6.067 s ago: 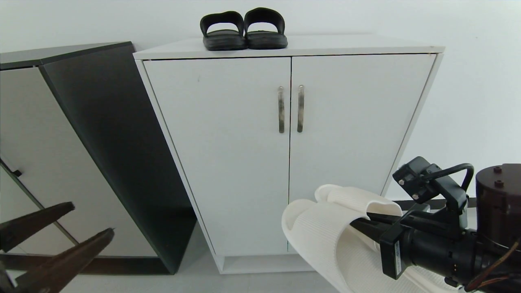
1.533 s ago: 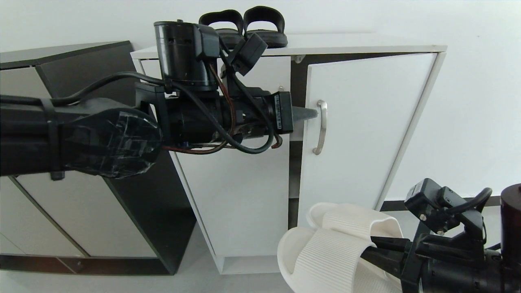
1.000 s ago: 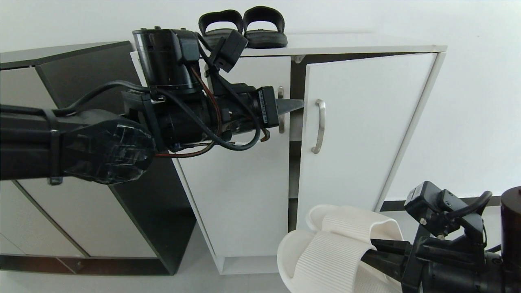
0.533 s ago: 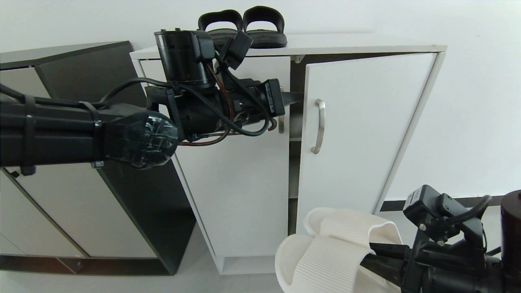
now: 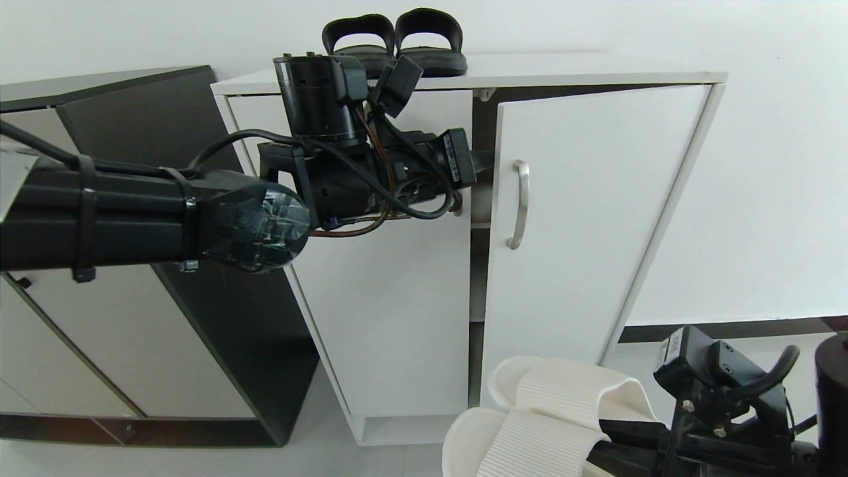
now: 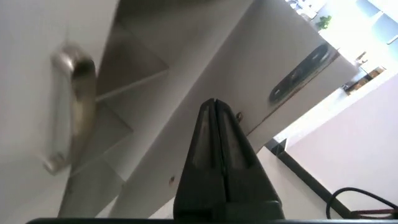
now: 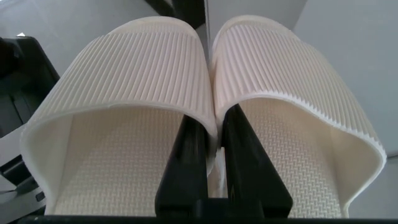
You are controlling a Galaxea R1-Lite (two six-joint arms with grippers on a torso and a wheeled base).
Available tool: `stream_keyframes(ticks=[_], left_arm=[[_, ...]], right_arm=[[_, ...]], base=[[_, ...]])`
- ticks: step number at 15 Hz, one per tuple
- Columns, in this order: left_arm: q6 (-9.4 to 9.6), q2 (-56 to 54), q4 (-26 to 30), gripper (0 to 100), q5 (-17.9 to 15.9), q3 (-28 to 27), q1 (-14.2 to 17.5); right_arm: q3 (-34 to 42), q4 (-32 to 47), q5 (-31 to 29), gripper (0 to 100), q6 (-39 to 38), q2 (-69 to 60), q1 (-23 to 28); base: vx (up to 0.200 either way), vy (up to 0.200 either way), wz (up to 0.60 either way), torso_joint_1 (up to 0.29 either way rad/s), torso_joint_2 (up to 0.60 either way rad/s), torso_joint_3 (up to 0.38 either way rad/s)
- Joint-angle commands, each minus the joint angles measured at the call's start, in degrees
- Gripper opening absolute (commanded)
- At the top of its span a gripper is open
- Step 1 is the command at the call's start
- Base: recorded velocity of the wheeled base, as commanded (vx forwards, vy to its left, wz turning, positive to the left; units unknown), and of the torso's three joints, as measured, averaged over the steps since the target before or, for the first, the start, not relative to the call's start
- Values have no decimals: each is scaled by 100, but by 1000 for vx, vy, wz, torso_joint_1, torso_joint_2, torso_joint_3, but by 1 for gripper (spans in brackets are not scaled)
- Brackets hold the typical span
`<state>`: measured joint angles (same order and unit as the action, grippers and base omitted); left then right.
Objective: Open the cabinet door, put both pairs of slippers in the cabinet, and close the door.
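Slippers (image 5: 556,397) lower; ribbed, cream-white.

The white cabinet (image 5: 570,66) stood at the far side. It had two doors. The left door (image 5: 391,318) was shut. The right door (image 5: 583,218) was open a little. Its left edge swung out toward the near side, so a dark gap showed between the doors. A shelf (image 5: 479,225) could be seen in the gap. The right door had a long silver handle (image 5: 521,205) near its left edge.

The black slippers (image 5: 395,45) sat side by side on top of the cabinet, above the left door.

The white slippers (image 5: 556,411) had ribbed straps. They were low and near, in front of the right door. The right gripper (image 7: 214,124) held them side by side and pinched their inner sides together.
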<state>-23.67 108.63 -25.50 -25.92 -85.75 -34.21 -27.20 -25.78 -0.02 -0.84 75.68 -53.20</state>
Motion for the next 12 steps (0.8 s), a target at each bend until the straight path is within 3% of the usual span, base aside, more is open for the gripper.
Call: stream_keyframes(ticks=[1, 5, 7, 10, 12], left_arm=[[12, -237, -7, 0, 8, 225, -262], [91, -633, -7, 0, 43, 568, -930], [100, -641, -16, 0, 184, 568, -947], [91, -835, -69, 0, 421, 709, -780], [100, -1336, -86, 0, 447, 1139, -552]], right_arm=[[83, -14, 2, 0, 75, -18, -59], [224, -32, 46, 0, 260, -115, -156], [232, -32, 99, 0, 260, -168, -164], [215, -41, 108, 0, 251, -141, -138], [215, -41, 108, 0, 242, -141, -112]], base=[[-200, 0, 0, -2, 7, 12], [-200, 0, 0, 1, 2, 5], [-200, 0, 0, 0, 0, 5], [0, 0, 0, 0, 0, 0], [0, 0, 0, 0, 0, 0]])
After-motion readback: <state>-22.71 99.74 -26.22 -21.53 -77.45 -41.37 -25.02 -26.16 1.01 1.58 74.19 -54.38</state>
